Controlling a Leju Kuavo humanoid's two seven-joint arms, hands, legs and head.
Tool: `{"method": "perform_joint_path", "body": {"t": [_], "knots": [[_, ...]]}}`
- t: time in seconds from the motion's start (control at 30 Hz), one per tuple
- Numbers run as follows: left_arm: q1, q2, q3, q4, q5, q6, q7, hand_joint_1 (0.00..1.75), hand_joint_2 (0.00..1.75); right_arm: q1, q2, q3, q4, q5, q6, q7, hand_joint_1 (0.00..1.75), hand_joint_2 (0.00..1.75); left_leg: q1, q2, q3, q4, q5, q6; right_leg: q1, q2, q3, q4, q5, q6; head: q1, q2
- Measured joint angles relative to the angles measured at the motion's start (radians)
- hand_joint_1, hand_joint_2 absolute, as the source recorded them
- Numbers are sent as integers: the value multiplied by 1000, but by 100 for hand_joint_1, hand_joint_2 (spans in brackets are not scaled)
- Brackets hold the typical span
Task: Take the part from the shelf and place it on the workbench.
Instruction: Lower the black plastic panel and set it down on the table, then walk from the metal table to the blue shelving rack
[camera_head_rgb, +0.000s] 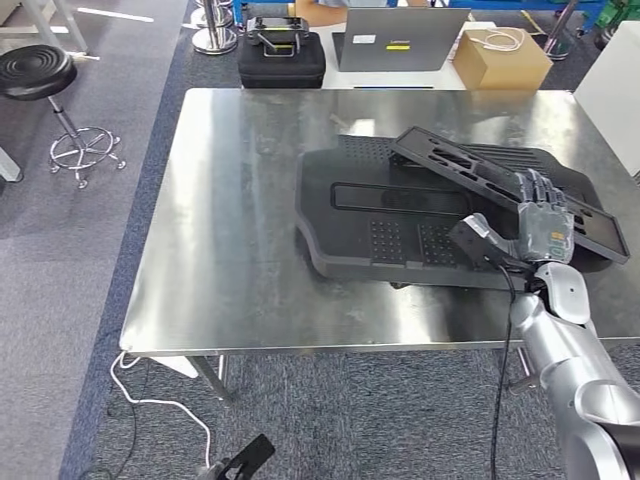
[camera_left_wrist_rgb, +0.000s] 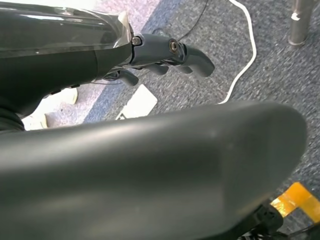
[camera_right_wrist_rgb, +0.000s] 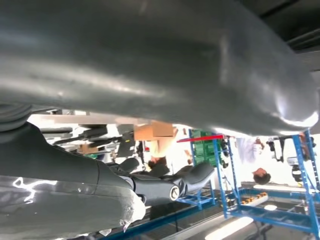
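Silver jointed right arm (camera_head_rgb: 573, 370), grey robot hand (camera_head_rgb: 540, 222) (dark fingers), black cable (camera_head_rgb: 501, 350) along the forearm

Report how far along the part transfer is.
Done: one large black part already lies flat on the metal workbench. In hand: nothing; the right hand is open over a flatter black slotted panel, tilted, its far end resting on the large part. Left: nothing to lower or let go. The left hand hangs near the floor, holding nothing.
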Motion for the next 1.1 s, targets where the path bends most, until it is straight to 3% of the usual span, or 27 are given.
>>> {"method": "perform_joint_path", "body": {"t": [0.07,0.1,0.13,0.2,0.27,0.3,0.37,0.43,0.5,0.57,0.6,0.63,0.67,0.73,0.8,0.83,0.9,0.93,1.0,1.07,1.1], "knots": [[0,0,0,0,0,-1,0,0,0,2,-1,0,1,0,0,0,0,0,-5,1,-23,1,18,5,0,0,-22,136,-84,2,1,0],[0,0,0,0,0,-2,0,0,0,3,-1,0,2,-1,0,0,0,0,-7,2,-35,2,27,7,1,0,-19,177,-96,2,1,0],[0,0,0,0,0,-4,0,0,0,4,-1,1,2,-1,0,1,0,0,-10,2,-47,2,36,8,2,0,0,185,-89,-1,1,0],[0,0,0,0,0,-7,-1,0,0,3,-1,2,2,-2,0,2,0,0,-15,1,-66,2,52,7,9,2,89,91,-48,-15,1,0],[0,-2,0,0,0,-9,-1,0,0,-3,-1,3,-1,-2,-1,3,0,0,-19,1,-78,3,66,2,19,3,192,-57,-39,-35,0,0],[0,-2,0,0,0,-11,-1,0,0,-7,-1,4,-3,-2,-1,3,0,0,-17,1,-82,2,73,-4,24,4,221,-106,-42,-42,-1,0],[1,-4,0,0,0,-16,-2,0,0,-11,-1,4,-4,-2,-1,6,0,0,-12,1,-88,-1,89,-17,32,4,235,-144,-41,-49,0,0],[2,-5,0,0,0,-20,-2,0,0,-13,0,5,-3,-2,-1,9,0,0,-9,-2,-100,11,69,-28,30,-3,229,-158,-21,-58,0,0],[1,-5,0,0,0,-21,-2,0,0,-15,1,9,-3,-2,-1,10,0,0,-7,-3,-128,90,-13,-36,24,-9,210,-167,2,-66,-2,0],[0,-5,0,0,0,-22,-1,0,0,-15,1,13,-3,-2,-1,11,0,0,-1,-3,-159,220,-94,-45,23,-11,181,-163,21,-67,-2,0],[0,-5,0,0,0,-22,-1,0,0,-13,1,15,-3,-2,-1,11,0,0,2,-3,-163,268,-106,-50,22,-12,166,-160,30,-65,-2,0],[-1,-5,0,0,0,-23,0,0,0,-13,1,17,-2,-3,-1,12,0,0,6,-3,-154,288,-96,-55,20,-13,150,-155,38,-62,-2,0],[-1,-5,0,0,0,-23,1,0,0,-12,1,19,-2,-4,-1,12,0,0,9,-2,-130,272,-71,-59,18,-13,134,-149,45,-58,-2,0],[-5,-5,0,0,0,-23,2,0,0,-12,1,20,-2,-6,-1,13,0,0,15,-2,-42,157,-28,-67,13,-13,101,-129,58,-48,-2,0],[-8,-5,0,0,0,-23,3,0,0,-12,1,21,-4,-9,-2,14,0,0,14,-4,30,40,-36,-61,12,-12,76,-110,69,-35,-1,0],[-9,-5,0,0,0,-23,4,0,0,-11,0,21,-5,-11,-2,15,0,0,11,-5,43,13,-46,-55,11,-12,68,-106,77,-29,-1,0],[-8,-5,0,0,0,-25,6,0,0,-8,0,21,-5,-15,-3,15,0,0,7,-3,36,4,-40,-36,7,-12,59,-107,90,-16,-1,0],[-9,-5,0,0,0,-25,7,0,0,-7,-1,21,-4,-16,-4,15,0,0,7,-1,27,4,-30,-25,5,-11,53,-101,77,-10,-1,0],[-10,-5,0,0,0,-26,8,0,0,-4,-4,22,-3,-21,-5,15,0,0,6,2,5,2,-7,-6,2,-10,34,-38,-2,-1,2,0],[-11,-5,0,0,0,-27,10,0,0,-1,-5,23,-2,-28,-5,15,0,0,1,3,-21,3,15,2,2,-10,10,91,-96,3,3,0],[-10,-4,0,0,0,-27,11,0,0,3,-5,23,-1,-30,-6,15,0,0,-1,3,-34,4,26,3,2,-10,5,149,-116,4,3,0]]}}
